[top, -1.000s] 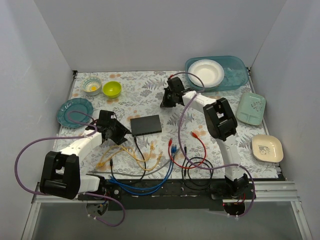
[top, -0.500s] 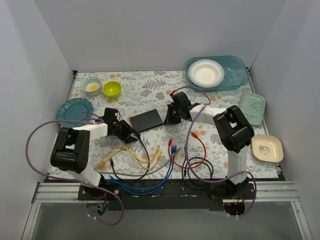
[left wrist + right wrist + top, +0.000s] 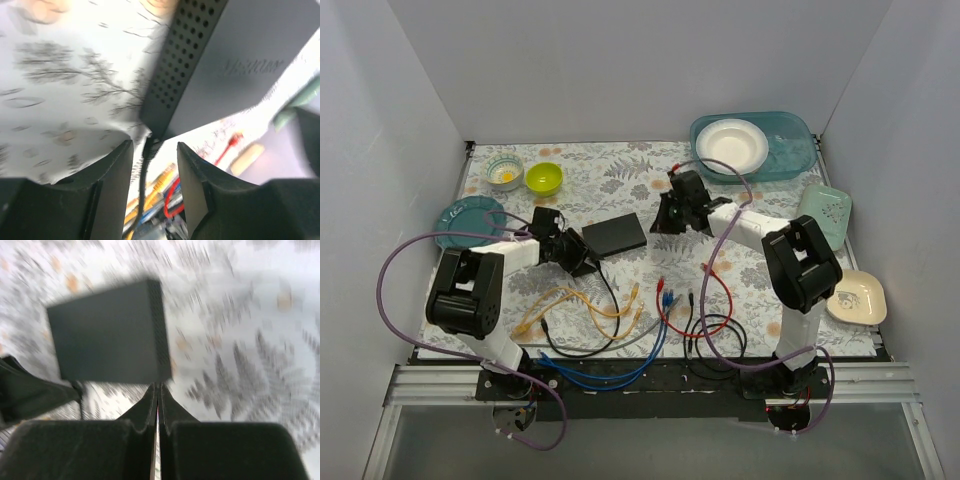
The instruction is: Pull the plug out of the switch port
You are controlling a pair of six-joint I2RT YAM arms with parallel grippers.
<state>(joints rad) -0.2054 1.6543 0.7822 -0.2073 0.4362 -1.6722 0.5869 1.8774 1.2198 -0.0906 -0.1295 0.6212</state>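
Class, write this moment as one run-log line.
left gripper: open, astride plug | right gripper: shut, near switch | plug: seated in switch

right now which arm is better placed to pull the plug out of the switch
Left. The left gripper is open, lined up on the plug at the switch corner. The right gripper is shut, at the switch's other end.

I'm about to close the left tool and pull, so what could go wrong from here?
1. The left tool straddles the black plug at the corner of the switch, jaws open. The plug sits off-centre, so closing may pinch only the cable.
2. The right tool is shut beside the switch, apparently not pressing it. The switch may slide with the pull.
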